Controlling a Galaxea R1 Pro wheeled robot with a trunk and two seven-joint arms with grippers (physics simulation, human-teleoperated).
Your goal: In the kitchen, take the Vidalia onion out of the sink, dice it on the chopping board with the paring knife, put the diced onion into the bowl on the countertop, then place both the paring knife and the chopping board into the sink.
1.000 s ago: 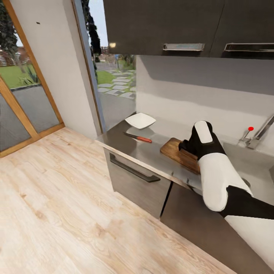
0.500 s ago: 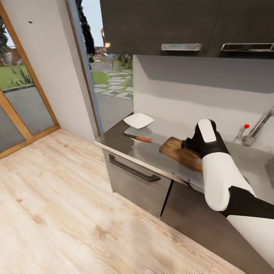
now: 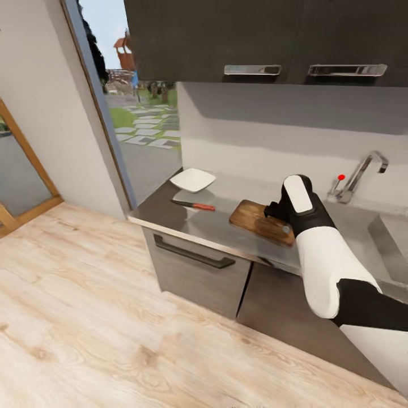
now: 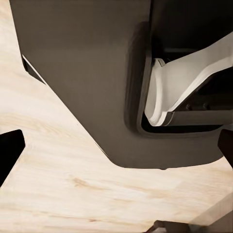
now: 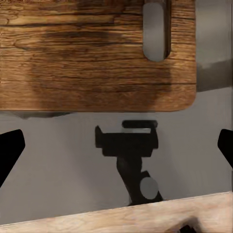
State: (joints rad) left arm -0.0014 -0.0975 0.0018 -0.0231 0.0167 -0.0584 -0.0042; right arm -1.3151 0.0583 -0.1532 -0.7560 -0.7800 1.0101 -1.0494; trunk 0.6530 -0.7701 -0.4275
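The right gripper (image 3: 276, 214) hung over the near end of the board (image 3: 258, 221) on the countertop (image 3: 187, 218). In the right wrist view its fingertips (image 5: 10, 148) sat wide apart at the frame's edges with nothing between them, so the jaws stood open and empty, above bare counter just short of the board (image 5: 92, 58) edge. The board's slot handle (image 5: 154, 30) lay at one end, its long axis running across the counter, front to back.

The onion was not to be seen; the sink (image 3: 391, 241) lay off to the right of the board, in front of the tap (image 3: 362, 170) and its red knob (image 3: 340, 177), and its basin was partly hidden by the arm. Judged from that, the right arm was the nearer one for any reach into the sink, and it would have to swing right, away from the board.

The knife (image 3: 194, 205) lay to the left of the board, apart from it, blade pointing left, with the white bowl (image 3: 193, 179) just behind it near the counter's end. No dice showed on the board.

The left wrist view looked down on the robot's own dark body and the wooden floor (image 4: 63, 194); a dark fingertip (image 4: 8, 153) showed at each side edge, the two wide apart, so that gripper was open too.
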